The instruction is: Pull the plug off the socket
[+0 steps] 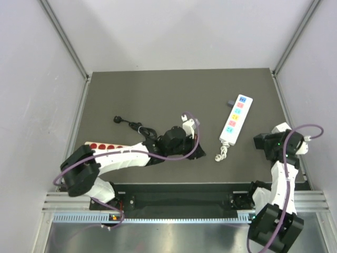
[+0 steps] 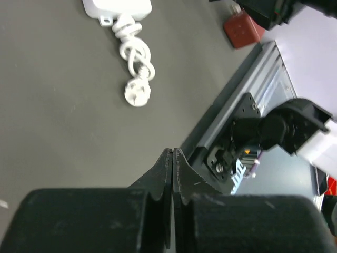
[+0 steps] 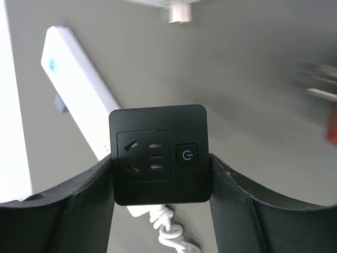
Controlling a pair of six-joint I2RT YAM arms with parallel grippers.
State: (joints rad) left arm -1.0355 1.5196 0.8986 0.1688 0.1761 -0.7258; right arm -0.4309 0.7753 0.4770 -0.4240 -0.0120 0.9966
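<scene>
Top view: the power strip (image 1: 236,120) lies right of centre on the table (image 1: 158,95), with its cord (image 1: 221,153) coiled at the near end.
Left wrist view: the left gripper (image 2: 172,154) is fully closed and empty.
Right wrist view: the right gripper (image 3: 160,158) clamps a black plug (image 3: 158,132), held apart from the power strip.

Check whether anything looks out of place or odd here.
The black square plug sits clamped in the jaws of the right gripper, off the white power strip, which lies slanted on the table. Nothing looks damaged.
</scene>
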